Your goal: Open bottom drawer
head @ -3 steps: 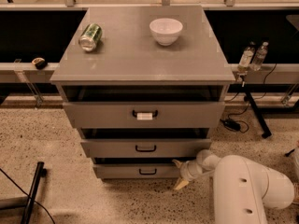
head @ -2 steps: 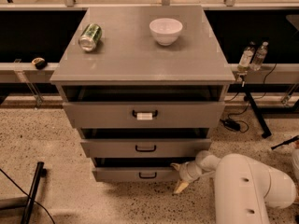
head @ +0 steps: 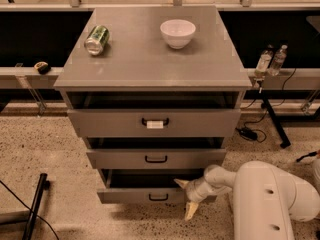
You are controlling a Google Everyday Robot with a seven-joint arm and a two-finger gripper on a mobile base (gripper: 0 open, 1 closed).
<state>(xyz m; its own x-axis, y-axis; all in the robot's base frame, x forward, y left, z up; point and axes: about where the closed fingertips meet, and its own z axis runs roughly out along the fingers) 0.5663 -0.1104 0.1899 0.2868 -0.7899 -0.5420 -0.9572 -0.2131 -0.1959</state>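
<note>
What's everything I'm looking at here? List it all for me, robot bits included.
cabinet: one, grey, centre of view
top drawer: one, grey, white label on handle, slightly out
middle drawer: one, grey, black handle, just below
bottom drawer: one, grey, black handle, lowest, partly out
can: one, green, lying on cabinet top, left
bowl: one, white, cabinet top, right of centre
bottles: two, clear, ledge right of cabinet
pole: one, black, lower left
arm: one, white, lower right
gripper: one, pale, at the bottom drawer's right end
</note>
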